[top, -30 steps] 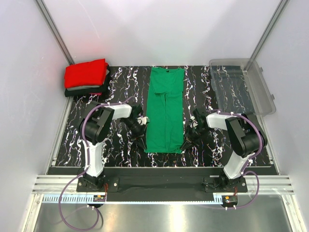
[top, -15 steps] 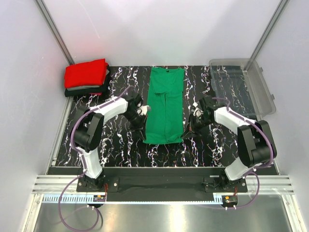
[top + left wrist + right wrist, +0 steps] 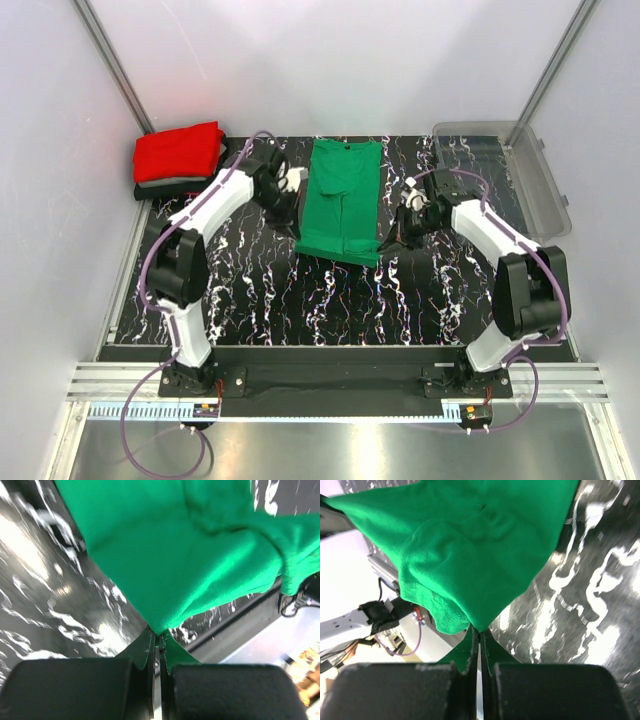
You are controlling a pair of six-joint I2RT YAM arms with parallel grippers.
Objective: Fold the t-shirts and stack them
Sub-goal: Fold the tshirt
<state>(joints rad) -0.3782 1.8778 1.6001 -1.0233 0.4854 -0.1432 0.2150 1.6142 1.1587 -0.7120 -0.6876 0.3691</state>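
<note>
The bright green t-shirt [image 3: 341, 200] lies lengthwise in the middle of the table, its near end lifted and carried back over itself. My left gripper [image 3: 296, 225] is shut on the shirt's near left corner [image 3: 159, 625]. My right gripper [image 3: 388, 248] is shut on the near right corner [image 3: 479, 625]. The green cloth hangs from both grips in the wrist views. A folded red t-shirt [image 3: 178, 152] tops a stack of grey and dark shirts [image 3: 172, 186] at the back left.
A clear plastic bin [image 3: 500, 178] stands at the back right. The black marbled tabletop [image 3: 330, 300] shows in front of the shirt. White walls close in on both sides and the back.
Both grippers have moved away from the near edge toward the back, carrying the green shirt's hem. The shirt's visible length has shortened as its near half folds over.
</note>
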